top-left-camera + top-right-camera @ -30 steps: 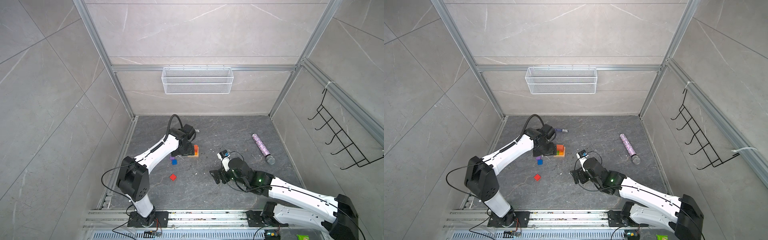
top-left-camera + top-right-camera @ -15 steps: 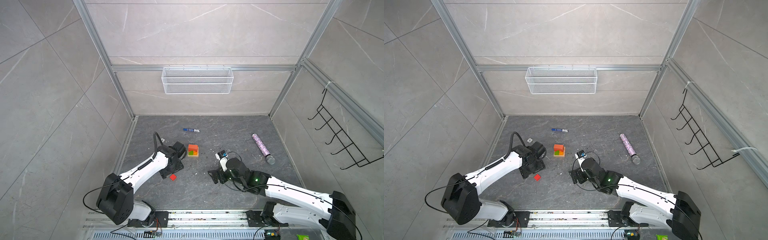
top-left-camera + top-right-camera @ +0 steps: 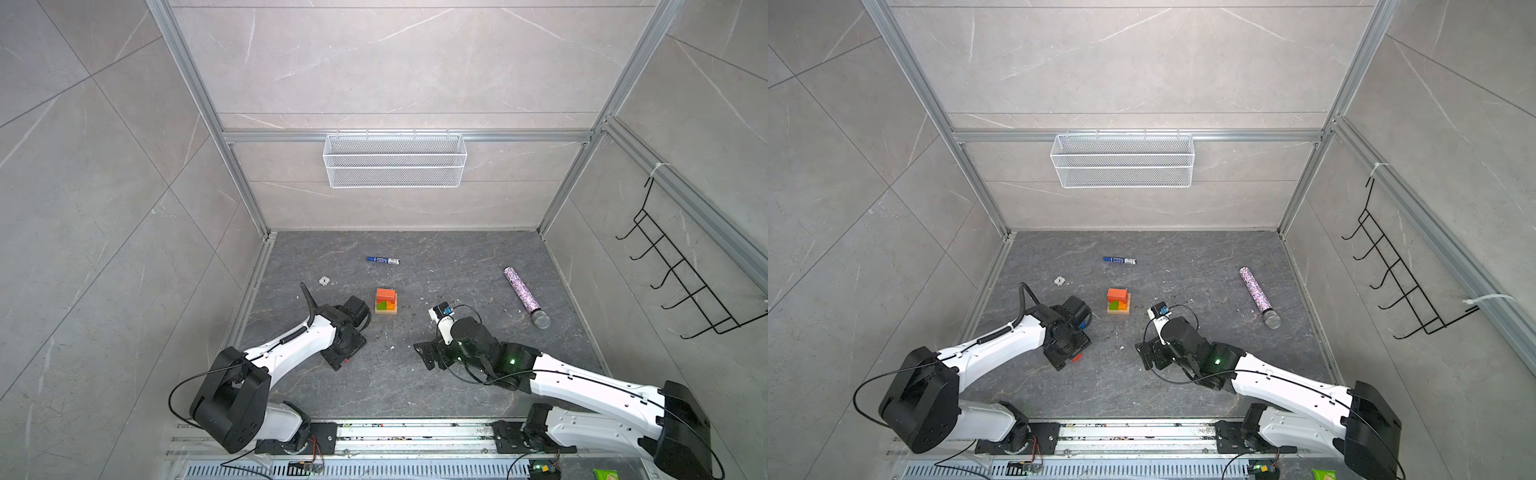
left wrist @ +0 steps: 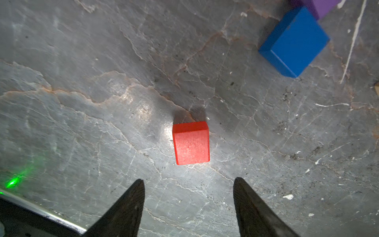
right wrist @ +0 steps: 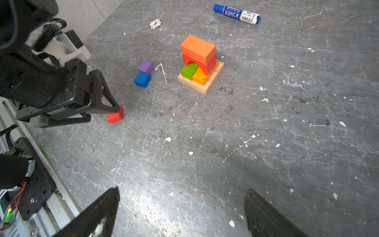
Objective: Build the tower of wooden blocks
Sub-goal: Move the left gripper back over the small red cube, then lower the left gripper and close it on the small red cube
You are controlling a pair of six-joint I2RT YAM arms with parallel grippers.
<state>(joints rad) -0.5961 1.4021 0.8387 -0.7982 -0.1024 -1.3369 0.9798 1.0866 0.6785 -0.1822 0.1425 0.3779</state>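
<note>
The left gripper (image 4: 189, 179) has its fingers apart with nothing between them. The red cube (image 4: 191, 143) sits on the floor (image 4: 82, 82) at the gripper's own 12 o'clock, just beyond the tips, centred on the gap and nearly square to it, though I cannot tell whether one tip already touches it. In a top view the tower (image 3: 1118, 301) stands at about 1 o'clock from that cube, with the blue cube (image 5: 142, 79) and purple cube (image 5: 145, 66) loose between, while the right gripper (image 5: 183, 188), fingers wide apart and empty, hovers at 3 o'clock, well apart, so the left arm is nearer.
</note>
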